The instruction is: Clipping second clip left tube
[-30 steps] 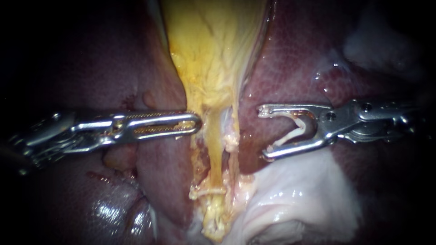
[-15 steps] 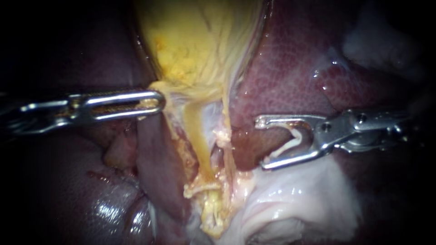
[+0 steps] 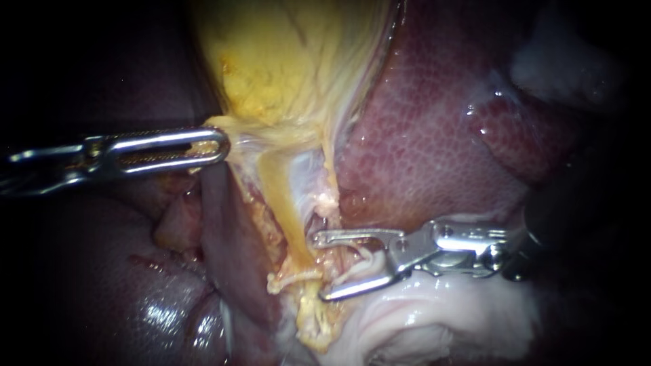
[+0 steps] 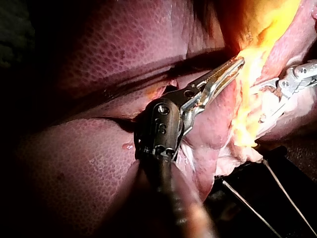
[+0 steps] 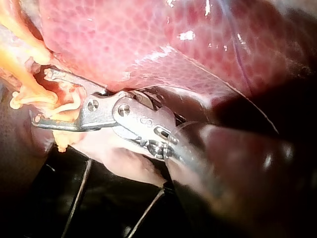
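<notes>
1. The gallbladder [image 3: 285, 61] is pinched at its lower end by the end effector of the left instrument [image 3: 218, 146].
2. The end effector of the right instrument [image 3: 319, 266] is held spread below the liver [image 3: 434, 135].
3. The left tube [image 3: 283, 203] is seen between the instruments. The spread tips lie just right of its lower part, one above the level of a clip [image 3: 291, 278] and one below it.

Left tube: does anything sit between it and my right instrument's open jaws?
Possibly. The right instrument's open jaws reach across the neighbouring pale tube, which seems to run down into their gap; the yellow left tube lies just beyond their tips.
</notes>
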Action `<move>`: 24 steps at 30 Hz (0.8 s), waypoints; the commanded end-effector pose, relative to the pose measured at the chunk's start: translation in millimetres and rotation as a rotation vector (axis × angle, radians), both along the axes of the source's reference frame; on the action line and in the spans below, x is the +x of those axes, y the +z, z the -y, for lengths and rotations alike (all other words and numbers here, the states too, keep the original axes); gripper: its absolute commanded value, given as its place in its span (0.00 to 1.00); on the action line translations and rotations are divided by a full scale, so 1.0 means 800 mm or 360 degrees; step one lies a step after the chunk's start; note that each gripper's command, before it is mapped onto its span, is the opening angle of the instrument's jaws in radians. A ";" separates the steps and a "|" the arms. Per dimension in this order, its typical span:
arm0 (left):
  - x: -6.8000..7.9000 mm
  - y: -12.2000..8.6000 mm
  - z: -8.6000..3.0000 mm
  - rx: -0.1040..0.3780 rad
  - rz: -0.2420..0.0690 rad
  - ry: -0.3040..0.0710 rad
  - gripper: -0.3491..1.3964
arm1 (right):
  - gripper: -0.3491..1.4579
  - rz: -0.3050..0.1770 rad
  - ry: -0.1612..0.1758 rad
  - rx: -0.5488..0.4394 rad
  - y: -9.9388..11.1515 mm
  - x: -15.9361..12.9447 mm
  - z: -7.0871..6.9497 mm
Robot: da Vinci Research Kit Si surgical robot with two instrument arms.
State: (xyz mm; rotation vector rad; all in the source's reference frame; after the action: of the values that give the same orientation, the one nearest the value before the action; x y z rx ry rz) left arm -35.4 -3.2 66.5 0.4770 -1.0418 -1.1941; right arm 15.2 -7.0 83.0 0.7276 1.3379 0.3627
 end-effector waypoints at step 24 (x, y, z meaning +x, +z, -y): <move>-0.0008 0.0014 0.0001 -0.0008 -0.0007 -0.0007 0.00 | 0.52 -0.0245 -0.0146 0.0232 -0.0045 0.0069 0.0026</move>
State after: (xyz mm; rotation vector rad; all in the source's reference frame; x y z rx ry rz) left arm -36.2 -3.3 67.7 0.4695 -1.0436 -1.1940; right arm 21.1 -9.2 79.6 0.9559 1.4266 0.3376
